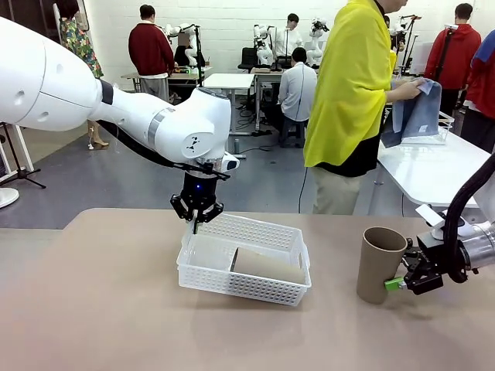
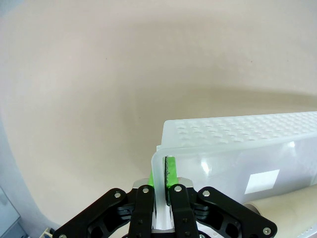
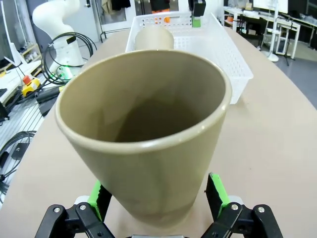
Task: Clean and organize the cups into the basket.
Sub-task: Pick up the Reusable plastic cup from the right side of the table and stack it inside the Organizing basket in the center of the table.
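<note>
The white lattice basket [image 1: 209, 272] sits mid-table, and my left gripper [image 1: 196, 219] is shut on the rim at its far left corner. In the left wrist view the green pads [image 2: 171, 171] pinch that thin wall of the basket [image 2: 237, 131]. One tan cup [image 1: 267, 267] lies on its side inside the basket. A second tan cup [image 1: 377, 263] stands upright at the right. My right gripper [image 1: 398, 283] is open, its fingers on either side of that cup's base. The right wrist view looks into this cup [image 3: 148, 134], with the right gripper [image 3: 157, 194] astride it and the basket [image 3: 223, 54] beyond.
A person in a yellow top stands across the table, a hand [image 1: 406, 91] holding a blue-grey cloth [image 1: 418, 114]. A white side table [image 1: 433, 166] stands at the far right. Bare tan tabletop [image 1: 100, 309] stretches left of the basket and in front of it.
</note>
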`<state>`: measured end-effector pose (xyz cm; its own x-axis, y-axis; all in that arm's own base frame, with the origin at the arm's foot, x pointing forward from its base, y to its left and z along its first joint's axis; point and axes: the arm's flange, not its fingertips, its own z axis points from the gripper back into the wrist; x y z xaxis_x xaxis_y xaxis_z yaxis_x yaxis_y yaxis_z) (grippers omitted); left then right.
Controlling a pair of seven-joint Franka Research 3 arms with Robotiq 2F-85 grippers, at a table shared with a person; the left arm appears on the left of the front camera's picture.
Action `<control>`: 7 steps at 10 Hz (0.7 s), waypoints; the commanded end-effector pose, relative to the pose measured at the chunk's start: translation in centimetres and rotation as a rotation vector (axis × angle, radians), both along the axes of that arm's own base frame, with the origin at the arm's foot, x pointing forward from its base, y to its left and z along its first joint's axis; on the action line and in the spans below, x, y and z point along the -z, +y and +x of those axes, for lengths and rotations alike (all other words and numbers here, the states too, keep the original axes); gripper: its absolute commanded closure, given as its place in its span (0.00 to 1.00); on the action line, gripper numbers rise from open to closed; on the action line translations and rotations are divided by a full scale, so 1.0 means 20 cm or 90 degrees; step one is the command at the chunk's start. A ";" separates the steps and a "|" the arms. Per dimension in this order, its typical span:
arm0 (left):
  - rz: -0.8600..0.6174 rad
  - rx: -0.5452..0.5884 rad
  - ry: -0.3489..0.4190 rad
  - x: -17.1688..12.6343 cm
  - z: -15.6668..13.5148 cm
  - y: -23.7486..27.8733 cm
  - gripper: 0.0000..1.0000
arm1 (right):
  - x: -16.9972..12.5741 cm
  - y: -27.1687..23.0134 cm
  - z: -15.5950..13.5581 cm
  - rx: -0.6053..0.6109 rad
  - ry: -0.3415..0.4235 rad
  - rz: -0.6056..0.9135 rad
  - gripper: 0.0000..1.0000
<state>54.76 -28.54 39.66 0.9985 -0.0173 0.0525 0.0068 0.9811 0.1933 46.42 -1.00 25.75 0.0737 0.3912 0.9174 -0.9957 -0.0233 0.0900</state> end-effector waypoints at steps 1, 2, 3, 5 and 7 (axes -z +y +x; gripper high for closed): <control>-0.002 0.002 -0.002 0.01 -0.01 0.01 1.00 | 0.01 0.05 0.03 0.001 0.004 0.006 0.00; -0.002 0.002 -0.002 0.01 -0.01 0.01 1.00 | 0.01 0.06 0.03 -0.011 0.008 0.014 0.00; -0.002 0.002 -0.002 0.01 -0.01 0.01 1.00 | 0.01 0.06 0.03 -0.029 0.002 0.014 0.59; -0.002 0.002 -0.002 0.01 -0.01 0.01 1.00 | 0.02 0.05 0.03 -0.034 0.001 0.018 1.00; -0.002 0.002 -0.002 0.01 -0.01 0.01 1.00 | 0.01 0.04 0.03 -0.037 0.001 0.019 1.00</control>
<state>54.76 -28.54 39.66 0.9985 -0.0173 0.0525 0.0068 0.9811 0.1933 46.61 0.10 25.62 0.0650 0.3711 0.9263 -0.9936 -0.0622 0.0947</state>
